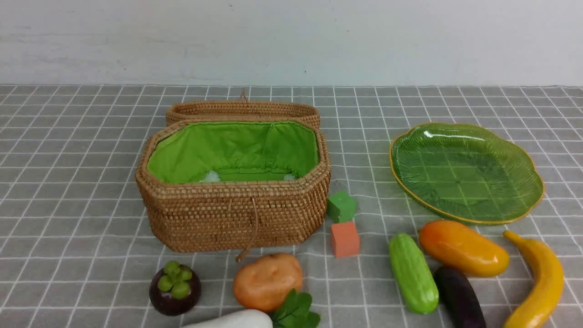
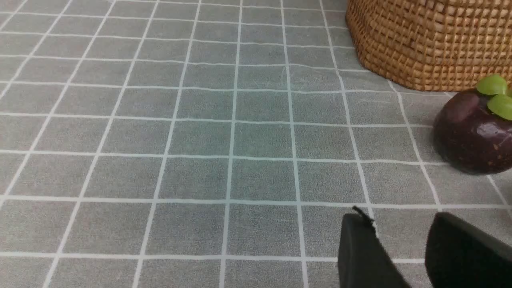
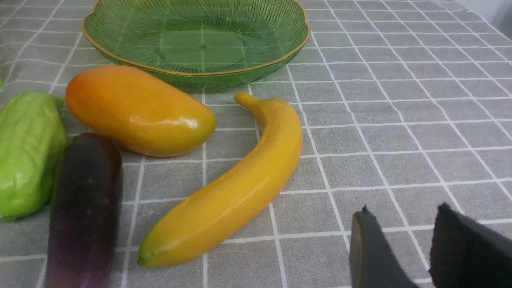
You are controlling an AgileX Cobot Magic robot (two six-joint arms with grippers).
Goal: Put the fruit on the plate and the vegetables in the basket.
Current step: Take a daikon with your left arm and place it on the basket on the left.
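Front view laid out a grey checked cloth (image 1: 68, 182) with two small blocks, a green cube (image 1: 341, 206) and an orange cube (image 1: 345, 239). They sat at four o'clock from the basket (image 1: 232, 218), between it and the plate (image 1: 464, 173) at its three o'clock. Neither arm showed there.

By the wrist views, the left gripper (image 2: 400, 224) hung low over bare cloth, its dark fingers parted and empty. The mangosteen (image 2: 472, 132) was near ahead of it, beside the wicker wall. The right gripper (image 3: 404, 218) sat likewise, parted and holding nothing, close to the banana (image 3: 240, 180).

The basket stood with its lid (image 1: 241, 109) lying open behind it at twelve o'clock, bright green lining exposed. At its six o'clock lay the lumpy potato (image 1: 267, 281), the mangosteen at seven, and the white radish (image 1: 237, 320) nearest the robot, partly cut off.

Below the ribbed, gold-rimmed plate the rest crowded together: the glossy mango (image 1: 462, 248) at six o'clock, the cucumber (image 1: 413, 273) at seven, the eggplant (image 1: 460, 296) just beside both, and the banana at five.
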